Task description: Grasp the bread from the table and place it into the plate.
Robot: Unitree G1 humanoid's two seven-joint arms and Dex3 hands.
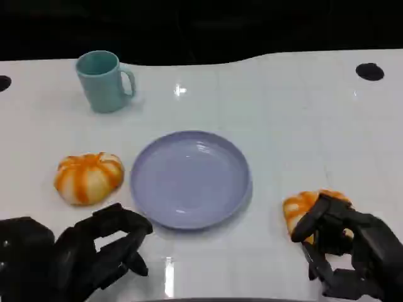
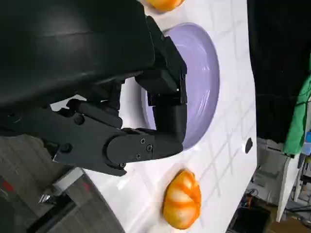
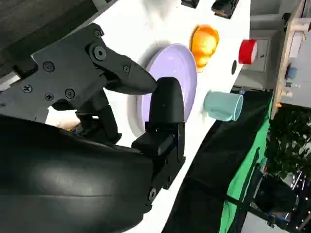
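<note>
Step in hand: waiting, before the grasp, by my reckoning. The right hand [image 1: 343, 242] sat over one bread roll [image 1: 301, 207] near the table's [image 1: 296, 113] front edge, to the plate's right, fingers nearly shut in the air above it. The left hand [image 1: 94, 248] hung low near the plate's [image 1: 189, 179] front-left rim, fingers nearly closed, holding nothing.

Next move, as judged: open, come down and close firmly on the roll, lift it and carry it leftward over the rim to the plate — a soft rounded thing, likely to squash or roll if pinched unevenly.

Count:
- bread rolls, orange-striped — two; the second roll [image 1: 88, 177] lay untouched left of the plate
- plate, lilac, nothing in it — one
- mug [image 1: 102, 80], teal, at the back left — one
</note>
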